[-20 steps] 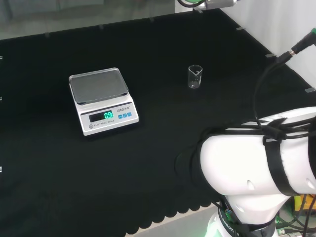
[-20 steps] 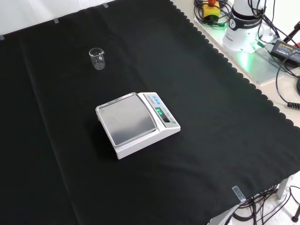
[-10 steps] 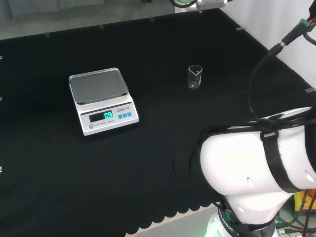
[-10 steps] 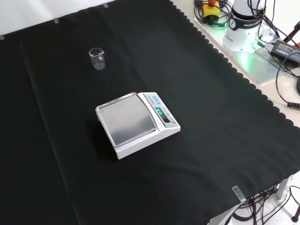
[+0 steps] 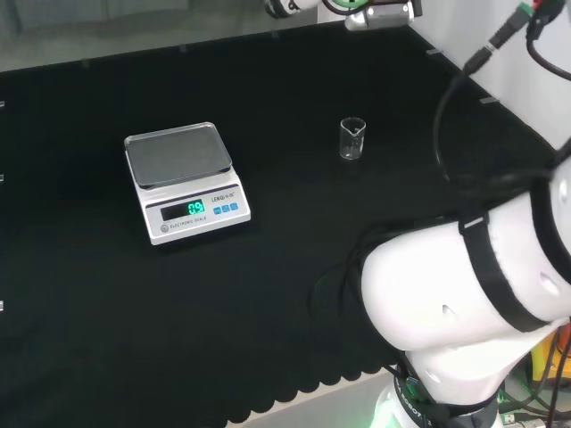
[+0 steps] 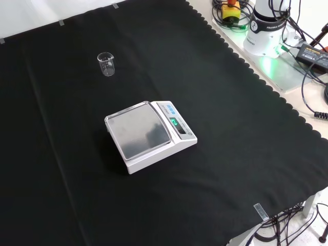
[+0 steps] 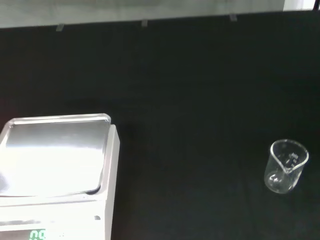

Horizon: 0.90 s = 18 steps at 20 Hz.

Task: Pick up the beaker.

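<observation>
A small clear glass beaker (image 5: 352,138) stands upright on the black cloth, right of the scale in the head view. In the front view the beaker (image 6: 106,64) is far back at the left, beyond the scale. The wrist view looks down on the beaker (image 7: 286,166) from some way off; its spout shows and it looks empty. Nothing touches it. A piece of the arm's end with a green light (image 5: 375,11) pokes in at the top edge of the head view, high above and beyond the beaker.
A white scale (image 5: 186,181) with a steel pan and a lit green display sits mid-cloth (image 6: 149,134) and shows in the wrist view (image 7: 55,165). The arm's big white link (image 5: 473,294) fills the head view's lower right. The arm's base and cables (image 6: 269,25) stand off the cloth.
In the head view the arm's white link has swung and its cable risen, and the arm's end has come down further into view at the top edge. Beaker and scale have not moved.
</observation>
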{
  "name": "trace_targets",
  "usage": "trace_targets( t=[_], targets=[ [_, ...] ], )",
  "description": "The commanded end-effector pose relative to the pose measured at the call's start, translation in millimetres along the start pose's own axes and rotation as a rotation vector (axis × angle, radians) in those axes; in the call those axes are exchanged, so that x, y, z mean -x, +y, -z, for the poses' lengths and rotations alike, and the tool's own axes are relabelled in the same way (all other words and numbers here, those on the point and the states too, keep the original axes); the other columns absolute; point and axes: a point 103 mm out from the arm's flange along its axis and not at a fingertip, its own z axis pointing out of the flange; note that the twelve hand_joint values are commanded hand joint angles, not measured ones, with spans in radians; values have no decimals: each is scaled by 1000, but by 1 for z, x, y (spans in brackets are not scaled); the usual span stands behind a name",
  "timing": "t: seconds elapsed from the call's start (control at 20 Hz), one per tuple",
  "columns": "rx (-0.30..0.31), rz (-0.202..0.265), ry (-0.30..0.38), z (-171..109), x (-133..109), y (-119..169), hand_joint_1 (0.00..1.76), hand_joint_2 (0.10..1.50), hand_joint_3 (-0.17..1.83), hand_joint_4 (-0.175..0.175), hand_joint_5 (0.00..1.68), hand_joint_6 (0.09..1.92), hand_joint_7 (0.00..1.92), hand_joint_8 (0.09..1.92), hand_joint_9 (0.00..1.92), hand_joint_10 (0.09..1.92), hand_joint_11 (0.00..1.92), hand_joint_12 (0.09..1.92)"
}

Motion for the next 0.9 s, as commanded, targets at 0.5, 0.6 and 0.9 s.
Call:
trace_targets(
  t=[0.5,0.6,0.9],
  targets=[
    [-111,-68,84,-70,87,95,456,784,-45,-116,407,91,17,703,0,728,143,1515],
    [-132,-76,79,-77,94,105,454,779,-46,-120,421,96,24,710,0,734,144,1514],
    [-222,-108,59,-104,115,139,442,760,-53,-103,365,87,50,725,0,747,145,1512]
  ],
)
